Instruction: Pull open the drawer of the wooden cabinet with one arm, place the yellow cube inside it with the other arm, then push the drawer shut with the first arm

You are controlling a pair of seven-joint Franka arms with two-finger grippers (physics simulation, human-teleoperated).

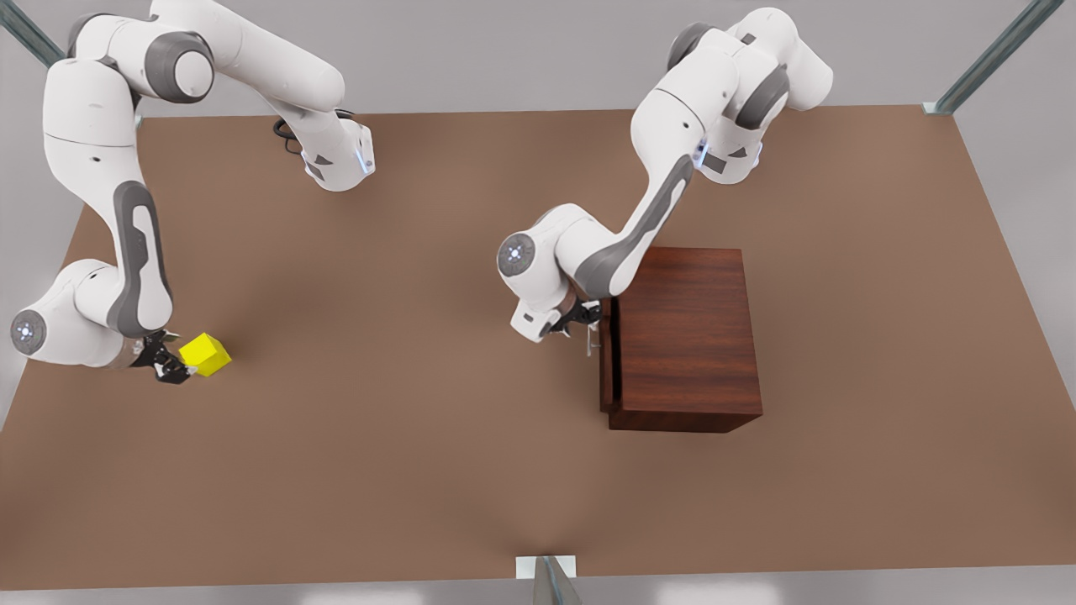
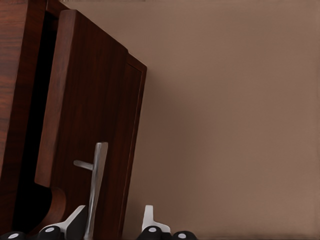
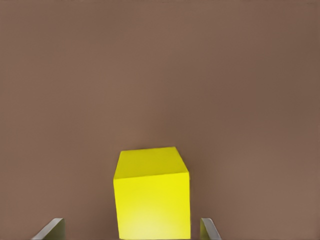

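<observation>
Where the brown table reaches the front view's left edge, the right gripper sits low beside the yellow cube, its fingers spread wide with the cube between them and a gap on either side. The cube rests on bare tabletop, well apart from the wooden cabinet. Toward the front view's right, the left gripper is at the cabinet's front, fingers parted around the silver bar handle, not clamped on it. The drawer stands slightly out, a dark gap showing behind its front. Open table lies between cube and cabinet.
</observation>
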